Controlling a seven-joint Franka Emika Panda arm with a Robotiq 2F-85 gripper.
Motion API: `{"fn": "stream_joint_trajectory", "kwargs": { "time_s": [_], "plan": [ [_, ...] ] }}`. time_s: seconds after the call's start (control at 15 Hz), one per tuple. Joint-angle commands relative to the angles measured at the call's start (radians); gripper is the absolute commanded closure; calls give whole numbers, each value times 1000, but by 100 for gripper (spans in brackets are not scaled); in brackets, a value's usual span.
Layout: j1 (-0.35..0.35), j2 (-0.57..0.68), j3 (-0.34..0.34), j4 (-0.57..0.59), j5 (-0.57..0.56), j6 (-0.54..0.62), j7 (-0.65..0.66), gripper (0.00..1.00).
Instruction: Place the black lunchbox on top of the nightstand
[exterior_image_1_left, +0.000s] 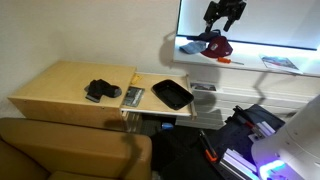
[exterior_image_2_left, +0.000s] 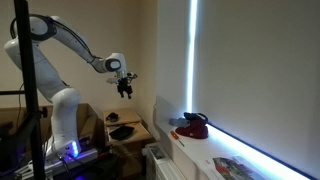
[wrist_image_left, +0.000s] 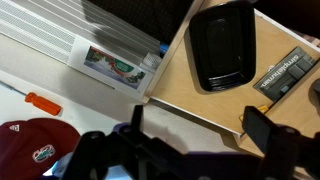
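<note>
The black lunchbox (exterior_image_1_left: 172, 95) is a shallow black tray lying on the lower tan pull-out shelf next to the nightstand (exterior_image_1_left: 60, 90), a broad light-tan cabinet with a flat top. It also shows in the wrist view (wrist_image_left: 222, 45), near the top. My gripper (exterior_image_1_left: 225, 14) hangs high in the air, well above the white ledge and far from the lunchbox. It also shows in an exterior view (exterior_image_2_left: 125, 88). In the wrist view its fingers (wrist_image_left: 190, 130) are spread apart with nothing between them.
A lumpy black gadget (exterior_image_1_left: 98, 90) lies on the nightstand top. A flat grey remote-like item (exterior_image_1_left: 133, 96) lies beside the lunchbox. A red cap (exterior_image_1_left: 213, 45) sits on the white ledge (exterior_image_1_left: 250, 60). An orange-handled screwdriver (wrist_image_left: 42, 102) lies on the ledge. A brown couch (exterior_image_1_left: 70, 150) stands in front.
</note>
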Motion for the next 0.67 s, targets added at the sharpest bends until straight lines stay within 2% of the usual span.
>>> {"fn": "stream_joint_trajectory", "kwargs": {
  "time_s": [0.0, 0.13, 0.2, 0.4, 0.53, 0.6],
  "plan": [
    [-19, 8, 10, 5, -3, -2, 18, 0],
    [8, 155, -4, -4, 36, 5, 17, 0],
    [11, 181, 15, -30, 30, 16, 35, 0],
    [88, 362, 15, -29, 134, 33, -9, 0],
    [117, 494, 51, -6, 162, 85, 36, 0],
    [122, 559, 68, -2, 150, 150, 71, 0]
  ]
}}
